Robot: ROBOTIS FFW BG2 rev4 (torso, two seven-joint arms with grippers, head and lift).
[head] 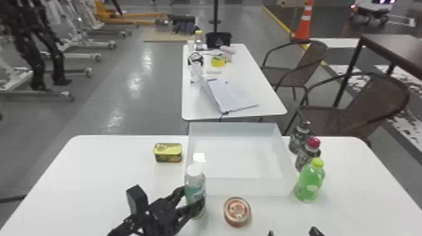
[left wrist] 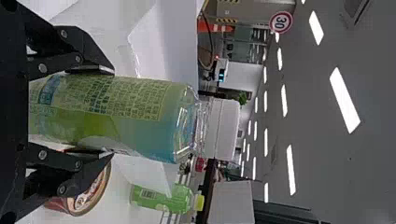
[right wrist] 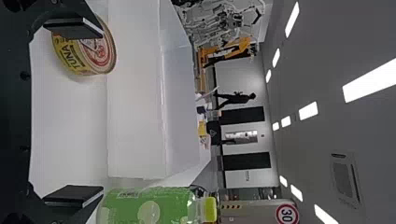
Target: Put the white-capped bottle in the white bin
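Bottle job part done, by my reading. Left gripper [left wrist: 112, 112] has its jaws closed in on the white-capped bottle [head: 195, 188], a pad against each side. Bottle upright, outside the white bin [head: 241, 187], by its near left corner. Cannot tell whether the base is clear of the table [head: 110, 175] or resting on it. Grip looks made; lift over the wall, carry inward, lowering and release all remain.

Right gripper [right wrist: 100, 112]: jaws wide apart, nothing between them, at the table's near side. No part in the job as things lie.

Head view gives the layout: bin in the middle, yellow tin [head: 168, 153] off its left side, round tin [head: 237, 211] in front of its near wall, green bottle [head: 309, 183] and two dark bottles [head: 300, 138] [head: 308, 156] along its right. Good for judging the path: up, then away and to the right.

Left wrist view gives the hold: pads low on the body, fine print on the label, shoulder and cap standing free beyond the fingers. Right wrist view gives the tuna lettering on the round tin's side, and the bin wall seen from low down, useful for judging clearance
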